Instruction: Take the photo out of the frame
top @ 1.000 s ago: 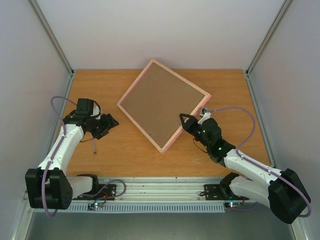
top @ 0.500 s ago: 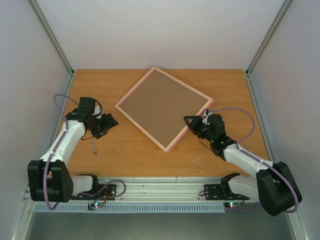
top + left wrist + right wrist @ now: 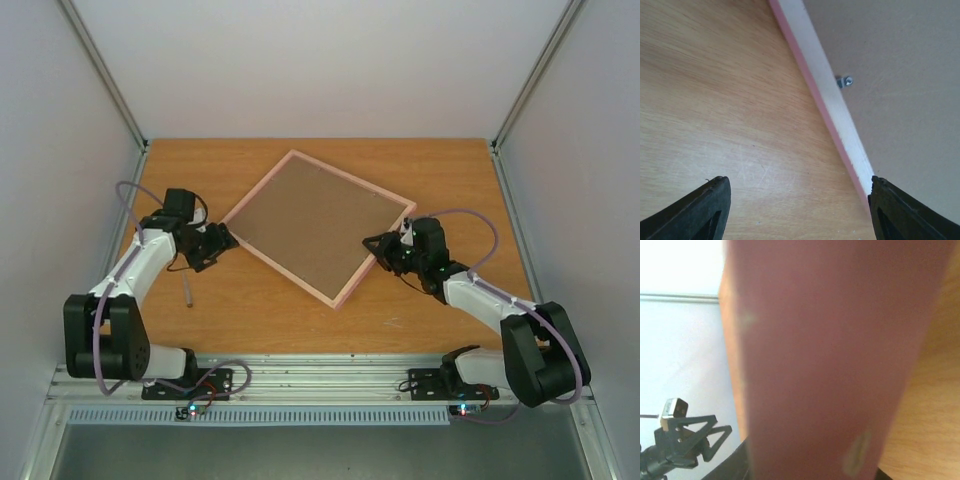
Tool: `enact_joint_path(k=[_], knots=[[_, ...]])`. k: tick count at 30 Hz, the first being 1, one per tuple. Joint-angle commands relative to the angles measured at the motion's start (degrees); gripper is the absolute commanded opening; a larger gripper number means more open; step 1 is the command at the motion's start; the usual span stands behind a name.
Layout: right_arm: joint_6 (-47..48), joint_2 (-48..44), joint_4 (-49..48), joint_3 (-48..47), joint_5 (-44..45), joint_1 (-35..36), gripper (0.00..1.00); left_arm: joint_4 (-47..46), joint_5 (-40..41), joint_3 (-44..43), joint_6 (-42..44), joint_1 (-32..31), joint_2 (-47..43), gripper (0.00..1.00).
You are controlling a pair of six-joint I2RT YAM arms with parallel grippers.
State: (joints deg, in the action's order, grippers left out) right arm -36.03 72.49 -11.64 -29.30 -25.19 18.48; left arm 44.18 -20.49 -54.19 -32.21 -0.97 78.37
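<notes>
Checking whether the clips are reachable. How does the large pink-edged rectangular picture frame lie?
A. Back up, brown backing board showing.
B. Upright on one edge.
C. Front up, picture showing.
A: the top view shows the pink-edged picture frame with its plain brown backing board uppermost; the left wrist view shows a small metal clip at the board's edge.

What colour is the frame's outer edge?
Pink; the frame shows it best in left wrist view.
</notes>
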Motion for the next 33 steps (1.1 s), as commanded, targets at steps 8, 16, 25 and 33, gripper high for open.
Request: enact_joint_path(k=[8, 16, 25, 33], knots=[[5.59, 4.42, 9.58, 3.38, -0.38, 0.5, 0.38, -11.58, -5.08, 4.33, -7.73, -3.65, 5.46, 0.76], [5.44, 3.37, 12.76, 3.85, 0.02, 0.51, 0.6, -13.42, -3.9, 5.89, -9.67, -5.46, 7.69, 0.76], [15.16, -1.4, 31.92, -2.55, 7.16, 0.51, 0.85, -14.52, -2.43, 7.83, -11.18, -6.54, 8.07, 0.77], [32.28, 3.32, 46.41, -19.84, 19.64, -0.86, 0.94, -15.85, -2.48, 10.59, -13.04, -7.86, 6.33, 0.78]])
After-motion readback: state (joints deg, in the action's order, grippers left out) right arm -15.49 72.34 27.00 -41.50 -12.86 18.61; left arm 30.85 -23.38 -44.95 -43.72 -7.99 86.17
